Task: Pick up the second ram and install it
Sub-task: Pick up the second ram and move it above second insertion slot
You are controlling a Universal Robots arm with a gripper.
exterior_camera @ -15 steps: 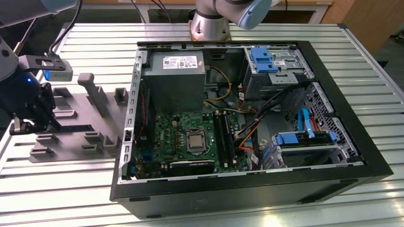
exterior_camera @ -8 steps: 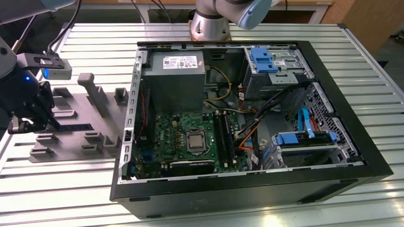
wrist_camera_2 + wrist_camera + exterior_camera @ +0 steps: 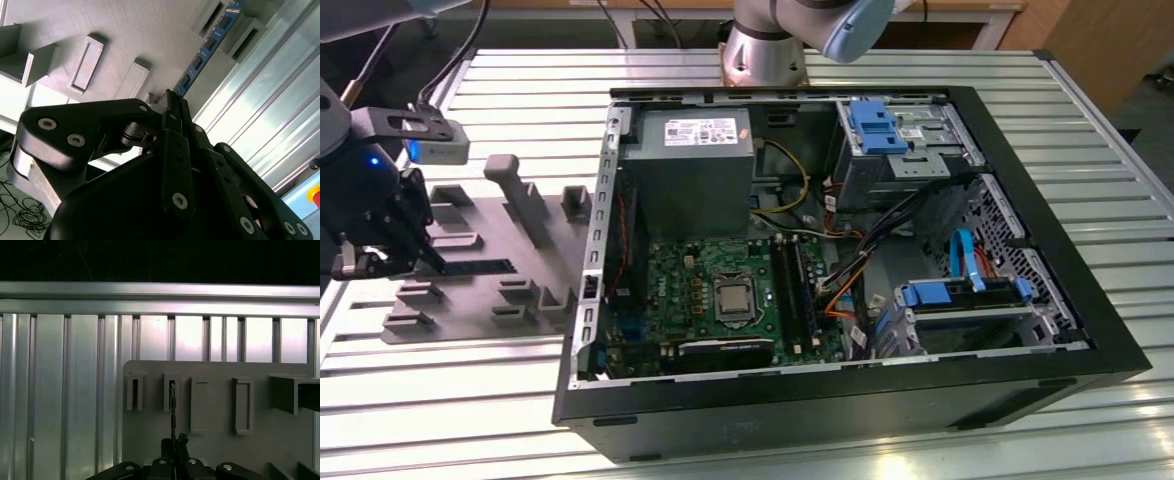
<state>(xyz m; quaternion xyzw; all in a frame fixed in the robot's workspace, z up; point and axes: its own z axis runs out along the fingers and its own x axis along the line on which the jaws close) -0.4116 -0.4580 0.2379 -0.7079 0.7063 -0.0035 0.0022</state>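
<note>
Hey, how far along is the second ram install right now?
Done: the hand is at the grey tray, closed on the second ram. In hand: that stick, clear of the tray's slots. Left: carrying it to the case, seating it on the motherboard.

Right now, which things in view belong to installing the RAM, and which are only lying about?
For the job:
gripper, shut on the second ram
grey holder tray under it
black memory slots in the computer case

Just lying about:
power supply
blue drive cage
orange cables
slatted table
</note>
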